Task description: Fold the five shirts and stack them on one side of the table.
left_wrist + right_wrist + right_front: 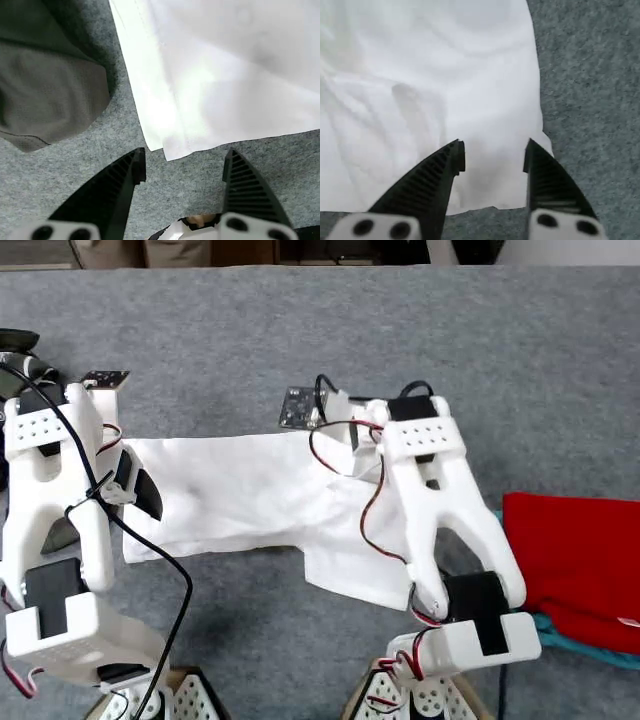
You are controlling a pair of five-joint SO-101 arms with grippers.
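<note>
Both grippers are spread wide and hold nothing, poised over one white shirt that lies part-folded across the middle of the table. We judge the fold to be the step in hand. The left gripper sits just off the shirt's corner nearest the table's left edge, and the right gripper is above the cloth close to another of its edges. That would let each pinch an end and carry it over (our reading of the placement).

A red shirt lies flat by the right edge on a teal cloth, probably the growing stack. The high view gives us that stack and most of the shirt's outline. The left wrist view adds a dark olive garment just beside the white corner, and the right wrist view shows soft creases under the fingers.
</note>
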